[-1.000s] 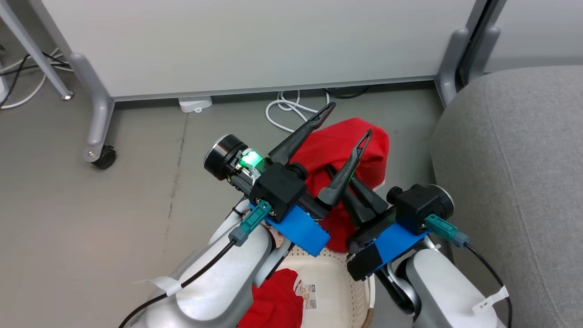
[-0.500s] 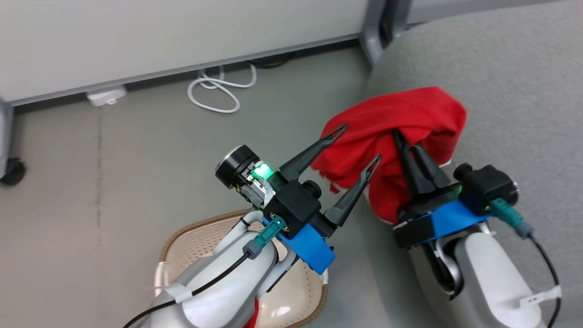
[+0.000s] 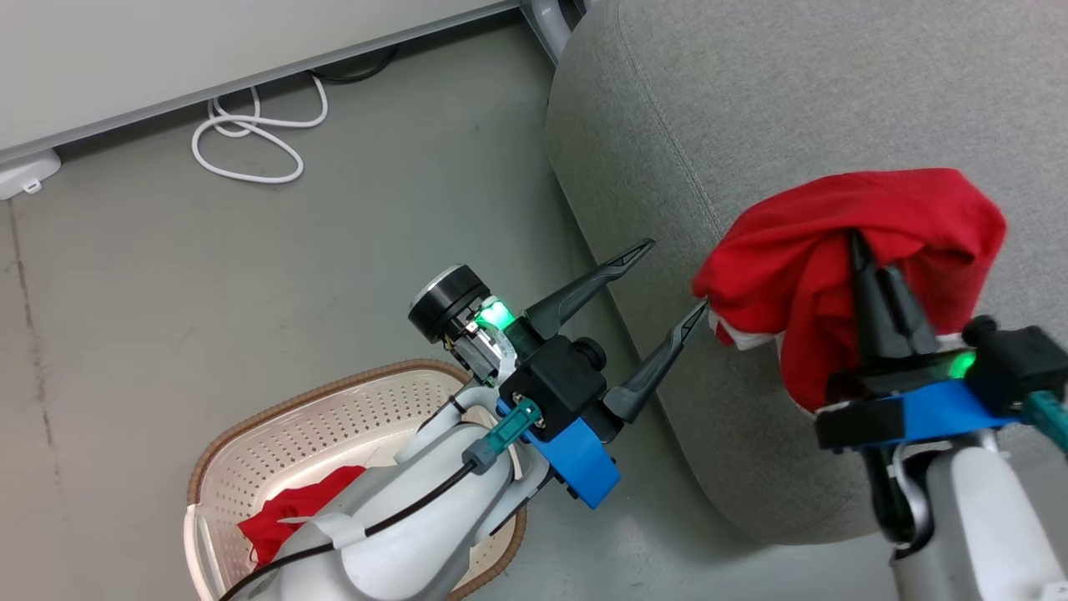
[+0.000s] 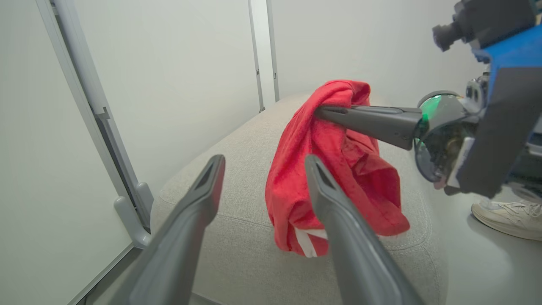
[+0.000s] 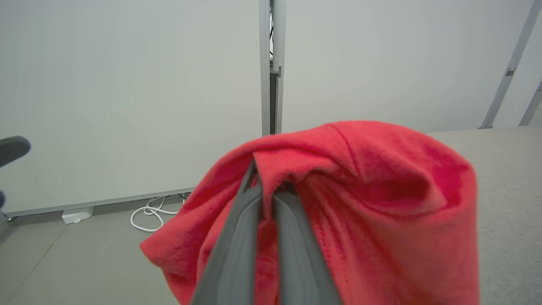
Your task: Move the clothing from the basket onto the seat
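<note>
My right gripper (image 3: 863, 250) is shut on a red garment (image 3: 801, 259) with white trim, which hangs draped over its fingers above the grey seat (image 3: 751, 108). In the left wrist view the same garment (image 4: 322, 169) dangles from the right gripper (image 4: 322, 112) over the seat (image 4: 245, 199). The right wrist view shows the garment (image 5: 381, 190) bunched around my closed fingers (image 5: 241, 237). My left gripper (image 3: 676, 280) is open and empty, beside the seat's edge. A second red garment (image 3: 292, 509) lies in the cream basket (image 3: 275, 417) at lower left, partly hidden by my left forearm.
A white cable (image 3: 250, 142) coils on the grey floor by the white partition wall (image 3: 167, 50). A partition's metal leg (image 4: 131, 212) stands close to the seat. A person's white shoe (image 4: 508, 216) rests on the floor past the seat.
The head camera has swung right, bringing the seat to the middle. My right gripper has carried the red garment from above the basket to over the seat. The left gripper stays open.
</note>
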